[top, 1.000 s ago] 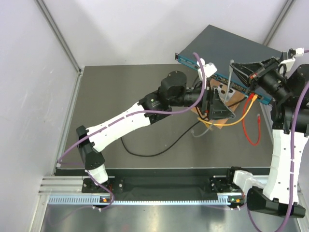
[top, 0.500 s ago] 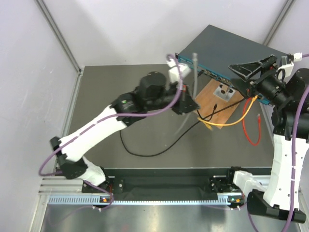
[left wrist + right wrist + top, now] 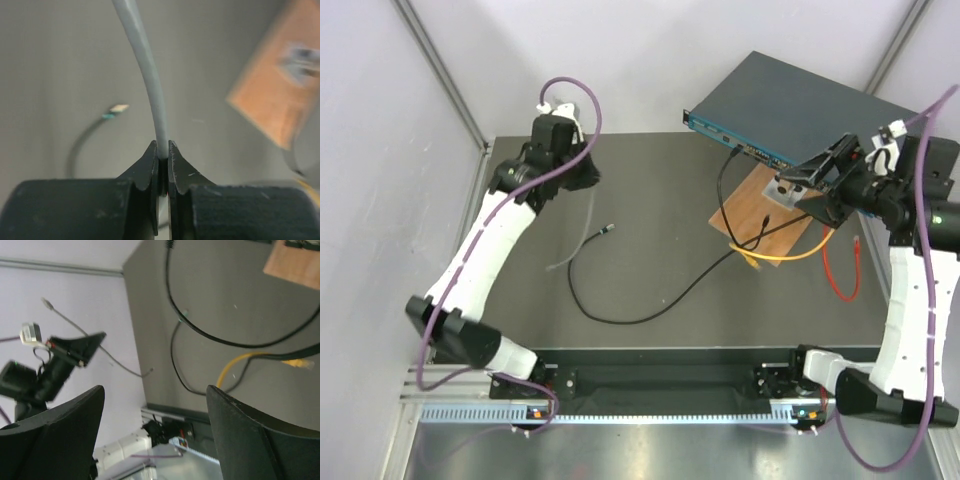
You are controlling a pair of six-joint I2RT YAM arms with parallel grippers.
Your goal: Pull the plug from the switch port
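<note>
switch (image 3: 790, 105) flat on the counter (image 3: 650, 190), at its far right corner, teal socket face (image 3: 715, 130) turned toward the arms. left gripper (image 3: 163, 150) well to the left of the switch, raised off the counter, pinched tight on a grey cable (image 3: 145, 75), nothing but the cable between the pads. cable rising straight out of the grip in the wrist view. plug (image 3: 608, 230) at one end free, out of every socket, well apart from the switch on its left. impossible to tell whether that plug touches the counter. right gripper (image 3: 155, 390) spread wide, holding nothing, hovering just in front of the teal socket face, above a wooden board (image 3: 760, 215) lying just in front of the switch. black cable (image 3: 650, 310) running from the socket face out across the counter in a long loop, down and to the left of the switch. yellow cable (image 3: 790, 253) curled at the near edge of the board, in front of the switch. red cable (image 3: 832, 275) in front of the right end of the switch.
</note>
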